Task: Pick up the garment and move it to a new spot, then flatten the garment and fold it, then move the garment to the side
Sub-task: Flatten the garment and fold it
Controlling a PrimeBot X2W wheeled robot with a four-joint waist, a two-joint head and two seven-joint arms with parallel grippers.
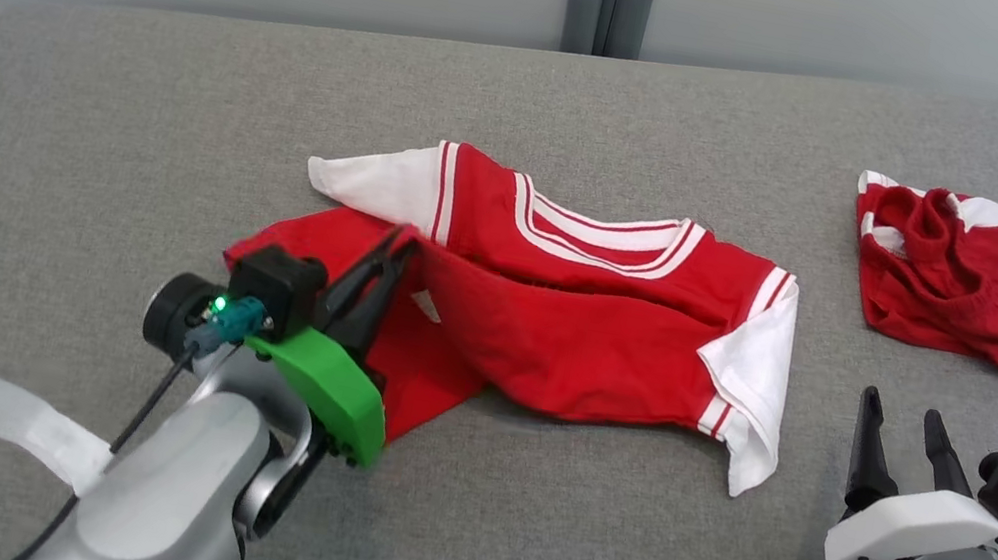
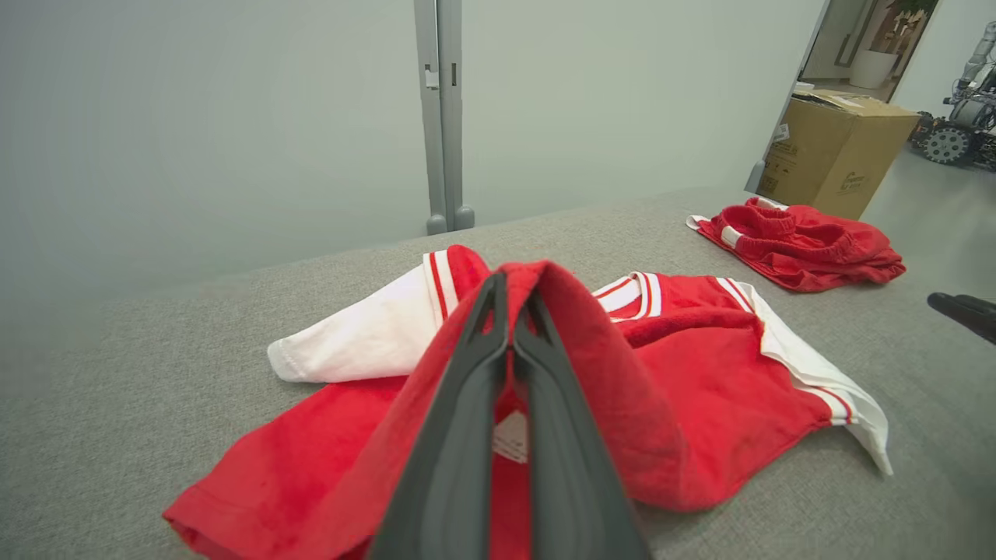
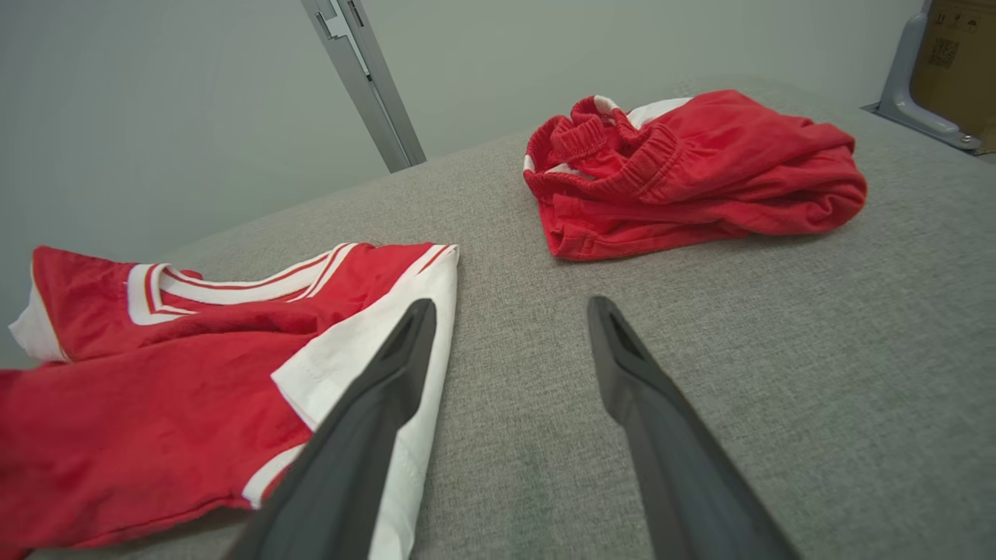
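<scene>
Pinching a raised fold of the red shirt [image 1: 571,333], the left gripper [image 1: 398,248] has its fingers pressed together on the cloth, just below the white left sleeve. From the left wrist, the red fabric drapes like a tent over the closed tips of the left gripper [image 2: 510,289], and a small white label shows low between the fingers. The shirt [image 2: 700,389] lies mid-way across the grey table [image 1: 78,129], collar toward the far edge, sleeves out to either side, hem bunched and partly doubled over at the left. The right gripper [image 1: 901,408] sits at the near right with its fingers spread apart and nothing between them, near the right sleeve but apart from it. Crumpled red shorts [image 1: 974,289] rest at the far right, well apart from the shirt. A cardboard box [image 2: 832,148] stands beyond the table.
</scene>
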